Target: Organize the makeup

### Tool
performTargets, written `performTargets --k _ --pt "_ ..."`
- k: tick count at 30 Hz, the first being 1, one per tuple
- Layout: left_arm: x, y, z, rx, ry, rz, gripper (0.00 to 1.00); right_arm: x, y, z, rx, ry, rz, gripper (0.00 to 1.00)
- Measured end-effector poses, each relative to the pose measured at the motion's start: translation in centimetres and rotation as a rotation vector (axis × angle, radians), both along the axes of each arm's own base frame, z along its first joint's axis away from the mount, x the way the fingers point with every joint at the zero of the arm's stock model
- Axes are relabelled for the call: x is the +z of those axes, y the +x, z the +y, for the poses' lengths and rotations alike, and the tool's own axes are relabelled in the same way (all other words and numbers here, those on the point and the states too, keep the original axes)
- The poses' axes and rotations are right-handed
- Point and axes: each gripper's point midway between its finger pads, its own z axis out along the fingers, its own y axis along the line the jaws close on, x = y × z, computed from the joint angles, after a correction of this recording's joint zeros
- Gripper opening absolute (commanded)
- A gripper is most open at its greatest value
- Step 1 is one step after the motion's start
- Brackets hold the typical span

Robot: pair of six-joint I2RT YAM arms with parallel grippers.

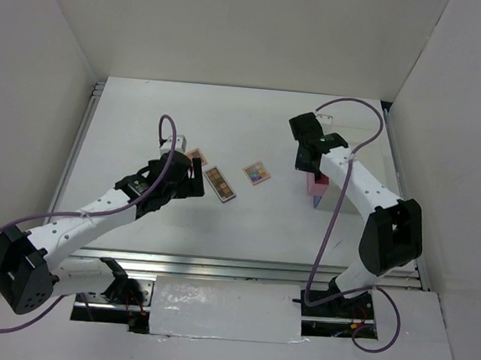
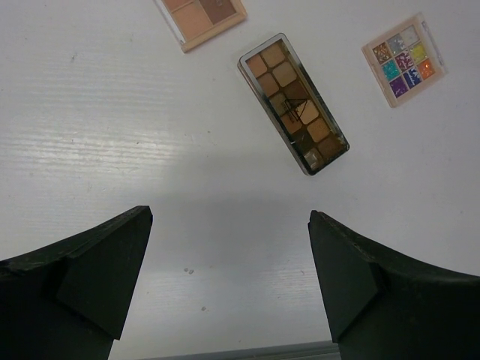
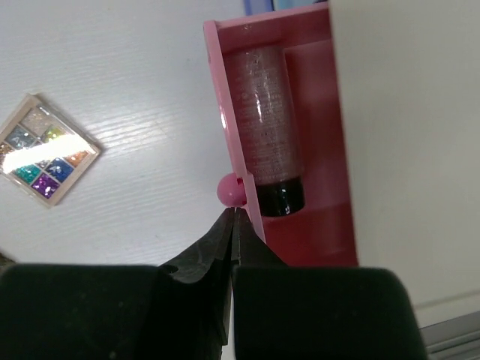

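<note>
the long brown palette (image 2: pixel 294 103), flat, stiff, light, likely slick, lies well left of the pink drawer (image 3: pixel 330 172), best pinched across its narrow width by the wide-spread left gripper (image 2: pixel 230 217), the right gripper (image 3: pixel 232 215) pinched closed at that drawer's knob (image 3: pixel 229 190).

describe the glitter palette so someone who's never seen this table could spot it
On the white table, three flat palettes lie in a row. The glitter palette is the rightmost, nearest the pink drawer. It is square with nine multicoloured pans; the long palette and the peach palette hold only browns and tans.
</note>
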Motion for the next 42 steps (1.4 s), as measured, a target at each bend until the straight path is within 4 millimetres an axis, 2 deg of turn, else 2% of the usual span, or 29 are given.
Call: performTargets --k 7,13,17,21,27,31,33,34,35,38,42 --pt "0.1 0.2 -0.7 -0.016 -0.023 -0.004 0.99 1.7 -0.5 -2.1 -0.012 -0.003 -0.026 0.0" --pt "-0.5 0.6 -1.5 -0.033 -0.04 0.007 0.99 1.6 -0.5 -3.7 -0.043 -0.015 -0.016 0.0" --pt "-1.8 0.7 -2.1 -0.047 -0.034 0.041 0.99 1.3 -0.6 -5.0 -0.074 -0.024 -0.006 0.0" --pt "-2.5 0.7 -2.5 -0.062 -0.039 0.064 0.99 1.1 -0.9 -5.4 -0.085 -0.04 0.005 0.0" --pt "-2.3 1.5 -3.8 -0.082 -0.069 0.062 1.0 1.1 -1.4 -5.8 -0.091 -0.046 0.012 0.0" --pt "-2.4 1.9 -5.0 -0.105 -0.108 0.067 0.99 1.8 -1.9 -5.3 -0.058 0.001 0.001 0.03" --pt "-2.4 2.3 -6.3 -0.124 -0.152 0.075 0.99 2.5 -2.1 -4.1 -0.014 0.071 -0.016 0.24" --pt "-2.3 2.7 -7.1 -0.139 -0.177 0.075 0.99 3.2 -2.2 -3.3 0.012 0.112 -0.034 0.39" --pt "-2.3 3.0 -8.1 -0.153 -0.215 0.077 0.99 4.1 -2.3 -2.5 0.041 0.16 -0.06 0.69" --pt "-2.4 4.4 -11.9 -0.214 -0.356 0.075 0.99 8.2 -3.0 -0.1 0.144 0.299 -0.176 0.84" --pt "-3.4 6.6 -17.9 -0.284 -0.558 0.114 0.98 15.2 -5.3 1.3 0.233 0.433 -0.384 0.9"
